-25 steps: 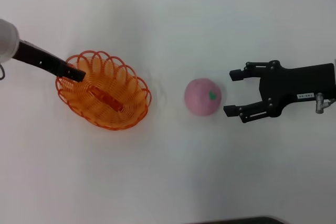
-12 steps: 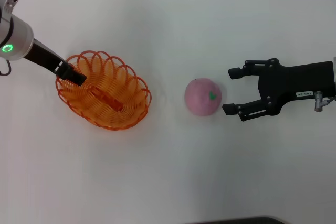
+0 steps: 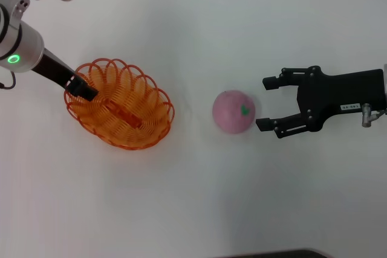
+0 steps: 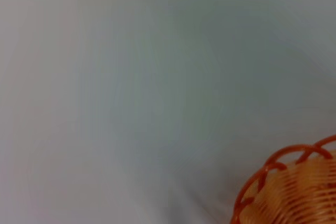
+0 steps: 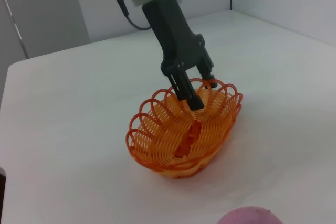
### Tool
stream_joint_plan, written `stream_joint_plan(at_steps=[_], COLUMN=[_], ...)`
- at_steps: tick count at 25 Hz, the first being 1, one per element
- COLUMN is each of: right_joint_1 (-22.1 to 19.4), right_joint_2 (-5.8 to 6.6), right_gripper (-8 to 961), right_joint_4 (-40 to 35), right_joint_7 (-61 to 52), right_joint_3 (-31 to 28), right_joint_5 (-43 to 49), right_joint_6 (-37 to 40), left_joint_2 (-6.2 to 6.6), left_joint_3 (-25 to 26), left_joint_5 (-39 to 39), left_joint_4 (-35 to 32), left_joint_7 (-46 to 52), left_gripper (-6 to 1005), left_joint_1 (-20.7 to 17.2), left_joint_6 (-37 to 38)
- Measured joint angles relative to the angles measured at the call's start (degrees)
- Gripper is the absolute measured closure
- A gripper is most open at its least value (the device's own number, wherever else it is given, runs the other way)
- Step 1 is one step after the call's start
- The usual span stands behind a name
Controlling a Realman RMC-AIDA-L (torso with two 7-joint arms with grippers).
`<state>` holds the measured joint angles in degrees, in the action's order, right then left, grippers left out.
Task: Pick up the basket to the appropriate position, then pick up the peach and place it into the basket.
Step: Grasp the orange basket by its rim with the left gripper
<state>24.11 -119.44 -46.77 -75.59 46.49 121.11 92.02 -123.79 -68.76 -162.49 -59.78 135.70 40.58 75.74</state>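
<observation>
Overall scene: a white counter (image 3: pixel 199 197) seen from above, with a basket on the robot's left, a peach near the middle, and one gripper at each side.
Basket (image 3: pixel 121 105): oval, orange looped wire with a scalloped rim, sitting flat on the counter. A flat orange bar lies along its base.
Left gripper (image 3: pixel 81 87): reaches down at the basket's far-left rim. The right wrist view shows one finger inside the rim and one outside, with the wire between them; I cannot tell whether the jaws are pressed onto it.
Peach (image 3: pixel 233 111): round and pink with a small green leaf mark, resting on the counter, well apart from the basket.
Right gripper (image 3: pixel 266 103): low over the counter just beside the peach, jaws spread wide, holding nothing, tips not touching the fruit.
</observation>
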Motion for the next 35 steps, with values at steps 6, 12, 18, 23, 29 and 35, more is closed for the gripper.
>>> stream_joint_plan(at_steps=[6,12,18,23,29,35], right_joint_1=[0.15,0.15,0.14,0.28,0.66,0.93], right_joint_2=[0.0,0.0,0.0,0.0,0.0,0.0], right_gripper=[11,11,11,11,11,11], right_joint_4=[-0.07,-0.08,-0.07,-0.07,-0.08,-0.08], right_joint_7=[0.0,-0.03,-0.06,-0.15,-1.12,-1.51], right_joint_3=[0.0,-0.22,-0.36,-0.44,-0.43,-0.34], right_joint_5=[0.0,0.0,0.0,-0.05,-0.2,-0.32], right_joint_6=[-0.01,-0.01,0.0,0.0,-0.33,-1.39], left_joint_2=[-0.06,-0.05,-0.03,0.11,0.12,0.51], left_joint_3=[-0.18,0.27,0.36,1.48,5.78,8.51], left_joint_5=[-1.16,-1.16,-1.15,-1.15,-0.77,-0.93], left_joint_4=[0.38,0.08,0.0,-0.39,-3.25,-4.34], left_joint_7=[0.19,0.54,0.94,3.03,4.39,6.18], left_gripper=[436,552,679,765,810,863], left_joint_1=[0.11,0.1,0.12,0.48,1.54,3.1], left_joint_6=[-0.58,-0.84,-0.11,2.66,8.44,13.76])
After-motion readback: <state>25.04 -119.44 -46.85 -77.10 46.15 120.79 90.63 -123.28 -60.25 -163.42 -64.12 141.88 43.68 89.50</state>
